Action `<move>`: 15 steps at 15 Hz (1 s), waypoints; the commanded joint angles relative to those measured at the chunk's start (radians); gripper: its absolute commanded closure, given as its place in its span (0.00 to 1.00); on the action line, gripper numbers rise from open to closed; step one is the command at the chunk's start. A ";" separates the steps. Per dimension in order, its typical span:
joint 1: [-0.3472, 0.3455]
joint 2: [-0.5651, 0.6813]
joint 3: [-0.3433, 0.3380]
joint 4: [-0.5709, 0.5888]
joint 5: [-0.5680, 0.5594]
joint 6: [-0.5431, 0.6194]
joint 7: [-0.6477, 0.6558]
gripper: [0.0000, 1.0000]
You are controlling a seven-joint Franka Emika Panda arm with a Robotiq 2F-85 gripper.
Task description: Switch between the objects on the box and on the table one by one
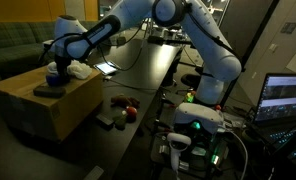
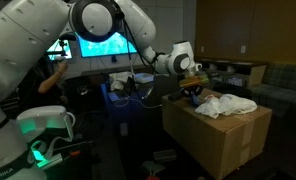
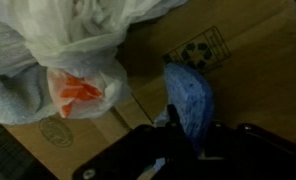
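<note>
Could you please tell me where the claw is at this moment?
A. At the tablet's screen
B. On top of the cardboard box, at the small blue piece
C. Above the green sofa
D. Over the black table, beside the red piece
B: in an exterior view the claw is down on the cardboard box, and the wrist view shows it gripping the small blue piece beside the white plastic bag.

Place: lab-like office | cues: lit monitor (image 2: pixel 106 45), laptop screen (image 1: pixel 286 98), cable-strewn black table (image 1: pixel 146 80), green sofa (image 1: pixel 13 45)
</note>
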 commanded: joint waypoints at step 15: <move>-0.008 -0.265 0.003 -0.315 0.088 -0.124 0.009 0.90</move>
